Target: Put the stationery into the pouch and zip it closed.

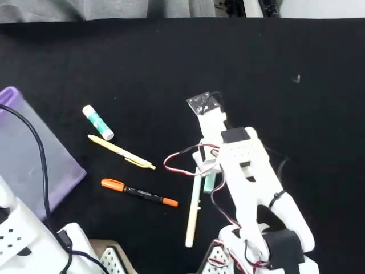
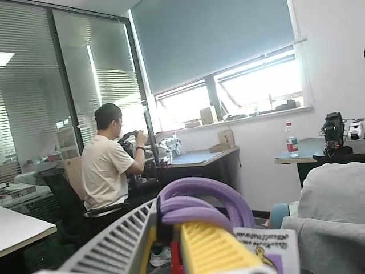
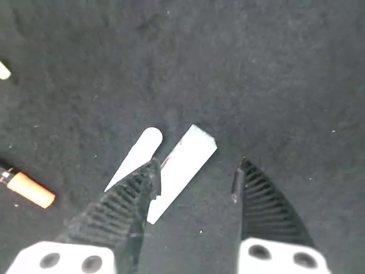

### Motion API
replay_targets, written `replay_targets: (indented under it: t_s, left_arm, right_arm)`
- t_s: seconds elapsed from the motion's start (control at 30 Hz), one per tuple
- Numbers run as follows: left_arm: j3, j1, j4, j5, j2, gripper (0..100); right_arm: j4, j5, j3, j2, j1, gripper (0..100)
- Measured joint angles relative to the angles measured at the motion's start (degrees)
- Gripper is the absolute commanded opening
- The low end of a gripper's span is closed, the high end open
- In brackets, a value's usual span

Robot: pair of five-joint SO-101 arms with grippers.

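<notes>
White eraser (image 3: 183,166), lower middle of the overhead frame, lies slanted between the right gripper's (image 3: 197,170) wide-spread jaws, hugging one finger.

There is one purple pouch (image 1: 34,154) on the desk (image 1: 285,68). There is one glue stick (image 1: 98,122), one yellow pen (image 1: 121,152) and one marker (image 1: 139,192) with orange ends. There is also one long cream stick (image 1: 194,211) and one small pale block (image 3: 185,162). That makes five little things. There are two white robot arms, one (image 1: 251,188) and another (image 1: 23,240).
</notes>
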Motion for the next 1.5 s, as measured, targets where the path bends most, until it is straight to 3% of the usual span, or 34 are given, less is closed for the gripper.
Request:
replay_targets:
  t_s: [0.2, 0.57, 0.77, 1.2, 1.33, 1.5]
  left_arm:
    - [1.23, 2.46, -6.07, 1.05, -4.13, 3]
    - [15.47, 7.82, -8.7, 1.05, -24.44, 3]
    - [26.2, 7.74, -15.12, 0.62, -30.33, 3]
    - [36.84, 7.74, -16.09, -1.41, -33.41, 3]
    - [37.71, 7.74, -16.09, 3.25, -33.05, 3]
    - [37.63, 7.74, -16.09, 9.58, -34.02, 3]
  right_arm:
    - [-0.35, 0.0, 0.0, 2.64, -0.62, 20.3]
    - [-4.66, -0.35, -3.6, 15.12, -0.62, 19.5]
    - [-4.66, -0.44, -6.42, 18.55, -0.35, 4.7]
    - [-1.85, -0.35, -12.92, 18.64, 1.49, 1.1]
    - [-1.58, -0.44, -15.56, 13.71, 0.88, 1.1]
    - [-1.58, -0.62, -18.02, 0.62, -6.86, 1.1]
